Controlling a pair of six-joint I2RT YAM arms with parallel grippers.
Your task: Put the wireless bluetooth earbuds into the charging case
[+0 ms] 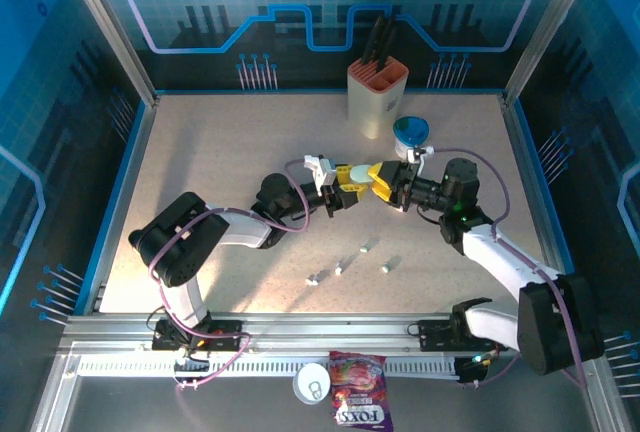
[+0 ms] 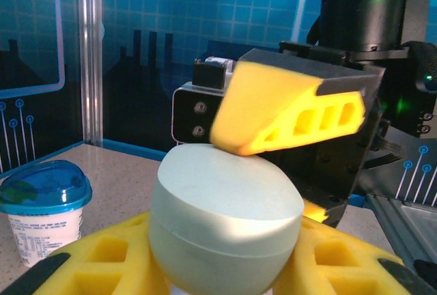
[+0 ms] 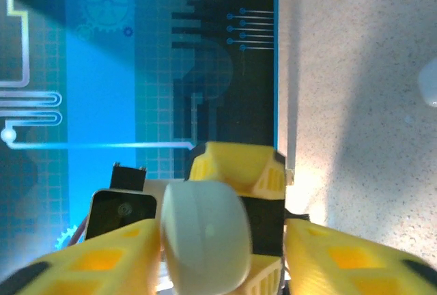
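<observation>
Since left gripper [image 1: 352, 180] clamps case [image 2: 225, 213] and right gripper [image 1: 384, 184] touches its top (gripping? can't tell), uneven pull could pop case loose; earbuds [image 1: 338, 269] lie on table [image 1: 220, 152], well apart from it.

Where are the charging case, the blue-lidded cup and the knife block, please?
charging case [image 2: 225, 220], left wrist view, on its pale rounded front wall.
blue-lidded cup [image 2: 44, 186], left wrist view, on its blue lid.
knife block [image 1: 376, 102], top external view, on its cream front face.
</observation>
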